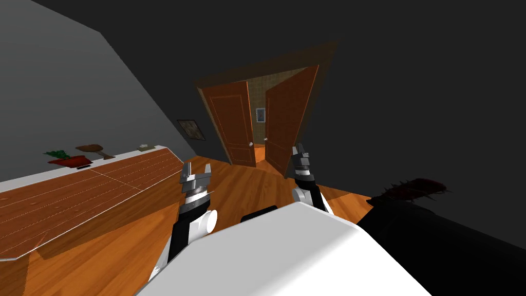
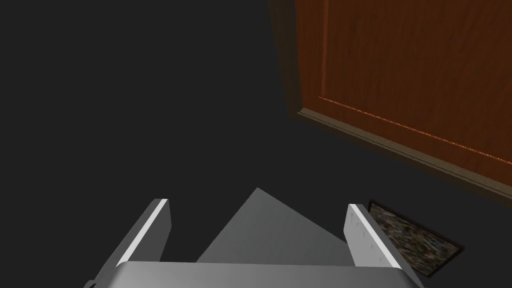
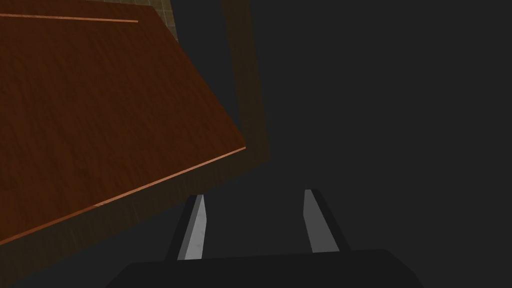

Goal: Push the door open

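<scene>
Apparently stiff, hinged brown panelled wooden door (image 1: 284, 121) stood ajar — judged to swing under a flat push near its free edge; right tool (image 1: 300, 150) and left tool (image 1: 196, 167) gaped empty.

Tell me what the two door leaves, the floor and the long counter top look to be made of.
The reddish-brown panelled door leaves look like stained wood with a smooth finish: fine grain streaks show up close. The orange-brown floor looks like polished wooden boards, judging by its long plank lines. The long counter top, above a brown front with similar plank lines, is plain white; it may be wood or laminate.
</scene>
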{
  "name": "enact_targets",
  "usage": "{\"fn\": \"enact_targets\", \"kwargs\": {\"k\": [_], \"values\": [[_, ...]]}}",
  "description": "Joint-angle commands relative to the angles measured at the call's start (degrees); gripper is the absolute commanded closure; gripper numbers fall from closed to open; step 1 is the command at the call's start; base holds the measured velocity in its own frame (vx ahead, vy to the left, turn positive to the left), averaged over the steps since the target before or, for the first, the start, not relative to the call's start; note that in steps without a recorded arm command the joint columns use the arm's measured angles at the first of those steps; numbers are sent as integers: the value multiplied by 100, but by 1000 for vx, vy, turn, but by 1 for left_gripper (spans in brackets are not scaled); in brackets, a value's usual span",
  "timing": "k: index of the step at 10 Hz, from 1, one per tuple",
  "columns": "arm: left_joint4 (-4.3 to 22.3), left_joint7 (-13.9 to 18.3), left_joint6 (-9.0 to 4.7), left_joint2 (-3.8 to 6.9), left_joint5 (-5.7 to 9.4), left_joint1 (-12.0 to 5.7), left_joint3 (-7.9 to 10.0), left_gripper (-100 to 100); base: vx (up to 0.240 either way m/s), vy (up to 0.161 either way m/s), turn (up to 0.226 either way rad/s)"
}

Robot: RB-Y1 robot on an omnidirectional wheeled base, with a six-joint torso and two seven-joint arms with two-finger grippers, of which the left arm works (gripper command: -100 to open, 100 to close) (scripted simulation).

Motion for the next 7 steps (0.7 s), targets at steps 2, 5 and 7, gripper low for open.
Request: {"fn": "enact_targets", "kwargs": {"k": [2, 5, 7], "values": [[360, 238, -139, 84, 173, -100, -37, -100, 121, 49, -116], [634, 433, -227, 134, 321, -176, -81, -100, 108, 57, -146], [824, 568, -288, 166, 424, -229, -113, -100, 89, 42, -124]]}}
